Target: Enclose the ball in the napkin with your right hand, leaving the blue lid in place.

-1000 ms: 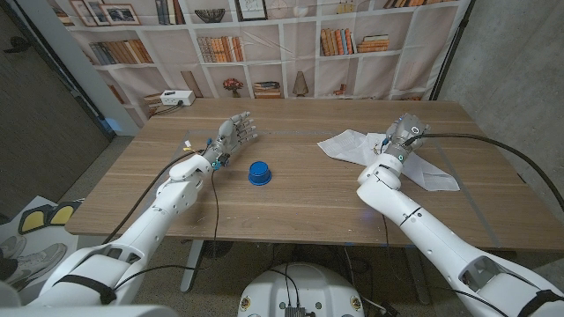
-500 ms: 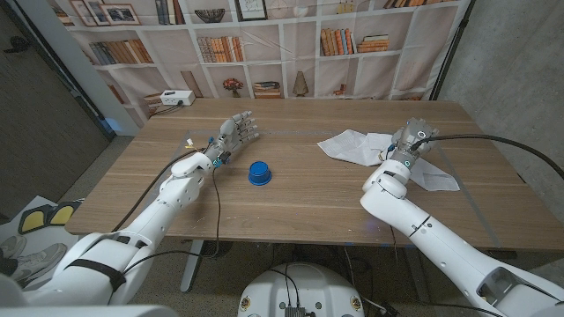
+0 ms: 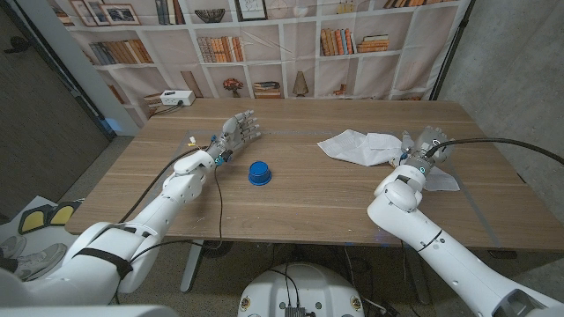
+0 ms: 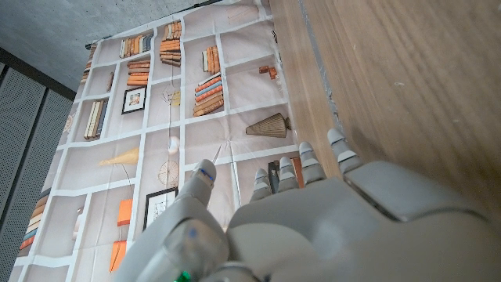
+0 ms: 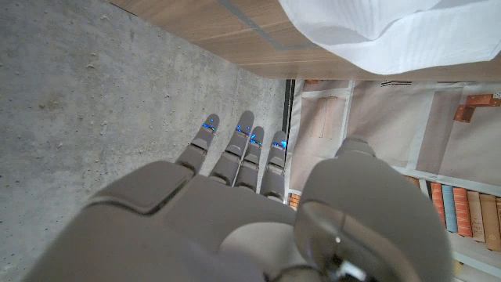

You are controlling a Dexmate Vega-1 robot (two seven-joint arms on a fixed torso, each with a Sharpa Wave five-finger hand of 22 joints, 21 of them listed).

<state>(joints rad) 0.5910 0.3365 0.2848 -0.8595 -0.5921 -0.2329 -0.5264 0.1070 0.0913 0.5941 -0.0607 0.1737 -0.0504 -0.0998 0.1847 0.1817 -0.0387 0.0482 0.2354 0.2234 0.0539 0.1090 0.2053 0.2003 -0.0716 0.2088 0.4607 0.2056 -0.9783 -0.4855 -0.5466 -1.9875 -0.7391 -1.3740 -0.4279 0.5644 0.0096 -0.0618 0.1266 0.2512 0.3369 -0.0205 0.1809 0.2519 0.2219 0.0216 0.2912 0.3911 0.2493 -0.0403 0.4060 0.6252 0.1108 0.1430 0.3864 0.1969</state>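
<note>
The white napkin (image 3: pixel 374 148) lies crumpled on the wooden table (image 3: pixel 308 198) toward its far right part, spreading from about the middle-right to under the right hand (image 3: pixel 425 145). That hand sits at the napkin's 3 o'clock end, over its right portion; its fingers (image 5: pixel 239 149) reach out straight, slightly apart, holding nothing, and in the right wrist view the cloth's edge (image 5: pixel 391 35) lies beyond the fingertips, not touched by them. The ball cannot be made out; whether it sits under the cloth I cannot tell. The blue lid (image 3: pixel 258 173) stands at table centre, well apart from the napkin at its 8 o'clock. The left hand (image 3: pixel 236 134) is at the lid's 11 o'clock, near it without touching, fingers extended and loosely spread, empty.
</note>
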